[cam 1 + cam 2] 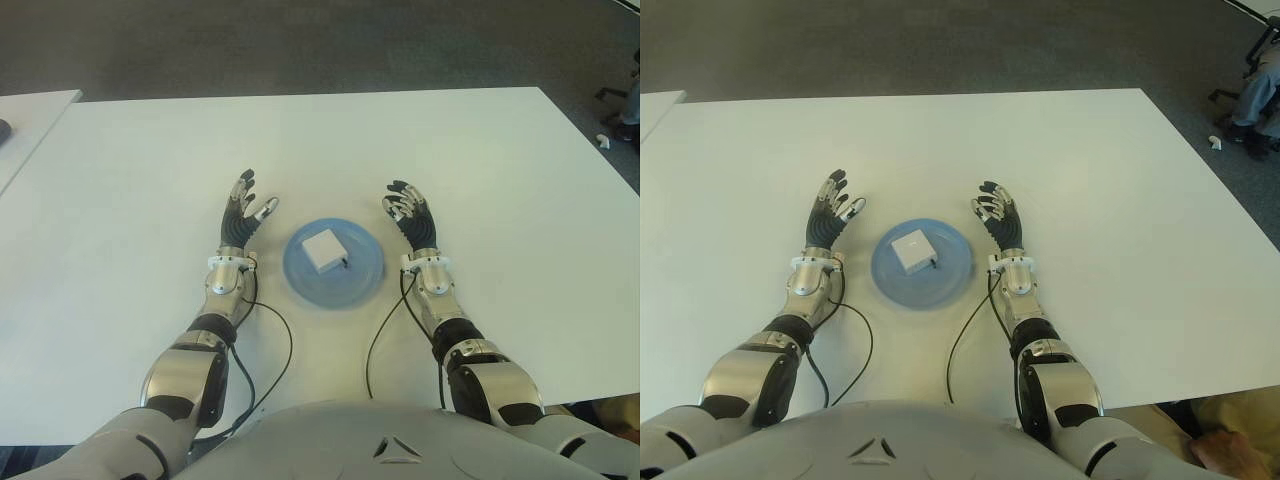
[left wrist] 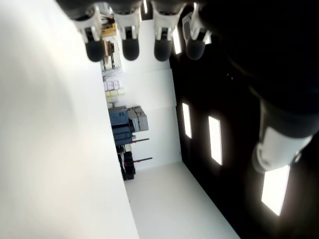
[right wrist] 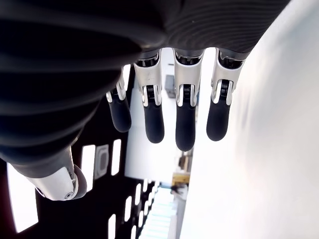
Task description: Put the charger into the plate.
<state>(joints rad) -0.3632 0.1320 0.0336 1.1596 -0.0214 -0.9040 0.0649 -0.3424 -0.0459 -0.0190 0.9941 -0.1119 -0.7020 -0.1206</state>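
Both hands flank the blue plate [image 1: 334, 266] in the left eye view: the left hand [image 1: 246, 215] just left of it, the right hand [image 1: 410, 216] just right of it, each with fingers extended and holding nothing. The white charger [image 1: 323, 250] lies inside the plate, near its middle, so the task looks done.

From the right eye, the same layout holds on the white table [image 1: 1090, 170]; a thin dark stub shows at the charger's near edge, perhaps a cable end.

Close up from the left wrist, straight fingertips [image 2: 124, 47] stand clear of the tabletop, nothing between them.

From the right wrist, four fingers [image 3: 184, 132] hang spread and empty.

The risk I judge now: either hand sweeping inward while pulling away could clip the plate's rim and tip or slide the charger out.
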